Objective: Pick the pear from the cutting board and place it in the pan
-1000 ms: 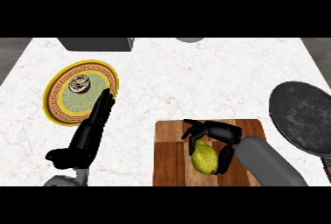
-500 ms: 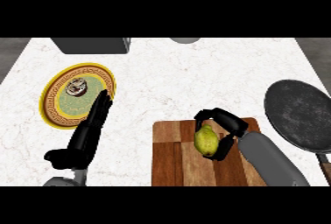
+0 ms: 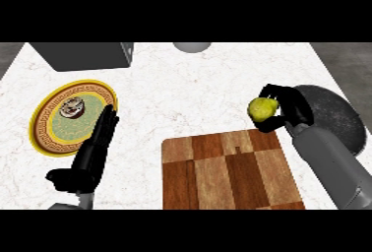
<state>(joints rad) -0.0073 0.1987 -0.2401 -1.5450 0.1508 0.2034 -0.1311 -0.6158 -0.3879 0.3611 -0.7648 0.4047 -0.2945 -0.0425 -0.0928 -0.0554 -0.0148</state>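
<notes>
My right hand (image 3: 289, 109) is curled round the yellow-green pear (image 3: 262, 108) and holds it in the air beyond the far right corner of the wooden cutting board (image 3: 229, 170). The pear hangs just left of the dark round pan (image 3: 338, 118), which my hand partly covers. The board's top is bare. My left hand (image 3: 93, 150) rests open at the lower left, its straight fingers lying over the edge of the plate.
A yellow-rimmed plate (image 3: 54, 108) with a small cupcake (image 3: 73, 106) sits at the left. A dark grey box (image 3: 83, 55) stands at the back left, and a grey round object (image 3: 192, 46) at the back middle. White marble counter (image 3: 189, 93) lies between.
My right hand closed on the pear on the board, lifted it and carried it up and to the right, to the pan's left edge. The left hand stayed put.
</notes>
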